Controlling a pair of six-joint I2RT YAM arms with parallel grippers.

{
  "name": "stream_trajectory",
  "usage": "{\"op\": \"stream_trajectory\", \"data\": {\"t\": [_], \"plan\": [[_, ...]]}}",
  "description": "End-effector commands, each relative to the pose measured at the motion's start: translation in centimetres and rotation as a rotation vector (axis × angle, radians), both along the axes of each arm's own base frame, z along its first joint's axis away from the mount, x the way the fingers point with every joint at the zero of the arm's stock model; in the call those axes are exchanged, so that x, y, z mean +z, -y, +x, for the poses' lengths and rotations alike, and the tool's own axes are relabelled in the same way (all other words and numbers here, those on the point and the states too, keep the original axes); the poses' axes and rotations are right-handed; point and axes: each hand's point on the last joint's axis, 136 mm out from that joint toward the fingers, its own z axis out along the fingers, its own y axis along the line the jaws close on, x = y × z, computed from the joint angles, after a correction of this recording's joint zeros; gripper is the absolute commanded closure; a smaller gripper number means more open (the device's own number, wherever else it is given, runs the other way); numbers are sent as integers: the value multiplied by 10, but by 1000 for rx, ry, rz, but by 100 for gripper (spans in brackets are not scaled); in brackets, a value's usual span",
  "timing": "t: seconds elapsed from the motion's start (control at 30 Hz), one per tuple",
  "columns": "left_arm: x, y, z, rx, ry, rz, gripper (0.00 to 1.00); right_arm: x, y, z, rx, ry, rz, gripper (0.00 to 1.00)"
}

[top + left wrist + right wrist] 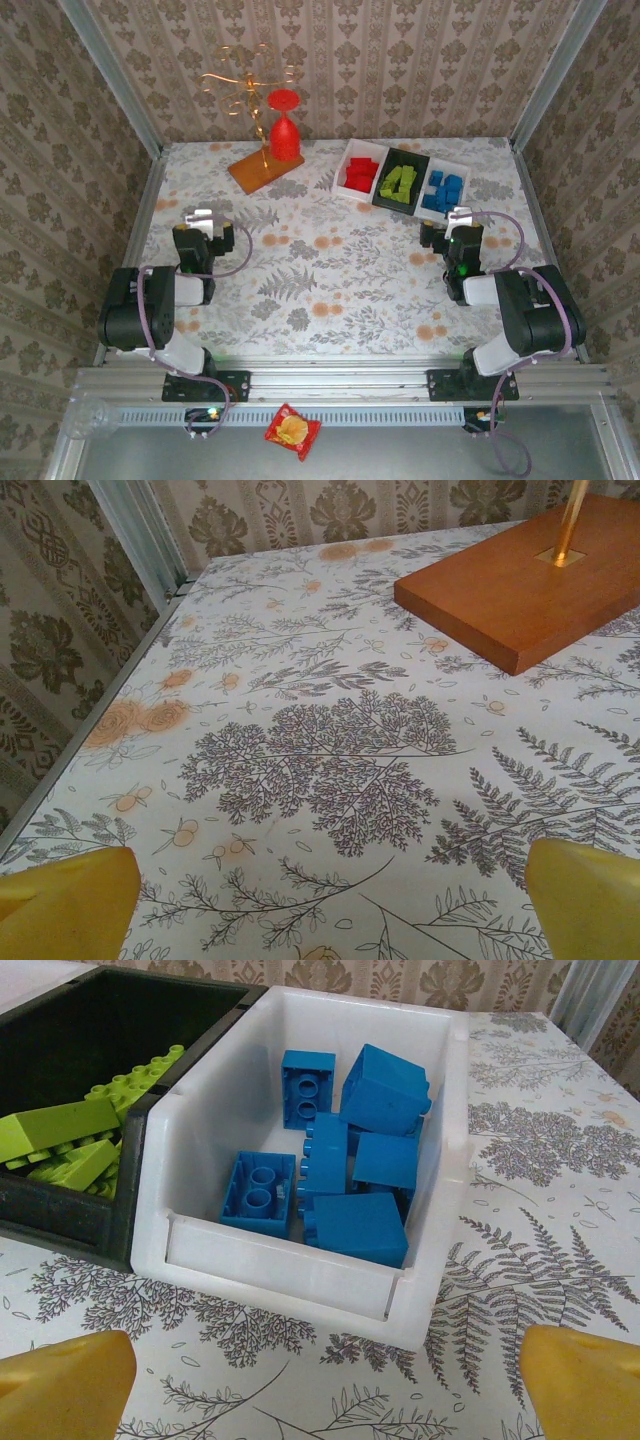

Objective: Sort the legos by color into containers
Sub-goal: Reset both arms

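**Inspector:** Top external view: three containers stand in a row right of centre at the back of the desk. Red legos lie in the left white tray, green legos in the black tray, and blue legos in the right white tray. Every brick I can see lies with its own colour.

**Clerk:** And the tools?

**Inspector:** Left tool and right tool are both released, jaws wide and nothing between them. Each sits low over the desk, apart from the bricks. I judge them parked because the sort looks complete.

**Clerk:** What do the wrist views add?

**Inspector:** Right wrist view looks into the blue tray. The bricks lie tumbled, some hollow-side up and some on edge, so I judge them dropped rather than stacked. Left wrist view gives a corner of the wooden board resting flat on the desk. The overhead view adds the red wine glass, foot uppermost on the wire stand.
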Motion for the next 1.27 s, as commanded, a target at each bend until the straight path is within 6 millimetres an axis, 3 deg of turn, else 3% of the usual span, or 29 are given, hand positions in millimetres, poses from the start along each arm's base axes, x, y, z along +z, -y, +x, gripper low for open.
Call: {"op": "stream_trajectory", "data": {"t": [0.0,1.23], "plan": [[1,0,0,17,2,-13,0,8,0,7,0,24,15,0],[2,5,-1,14,10,19,0,8,-6,8,35,22,12,0]]}}
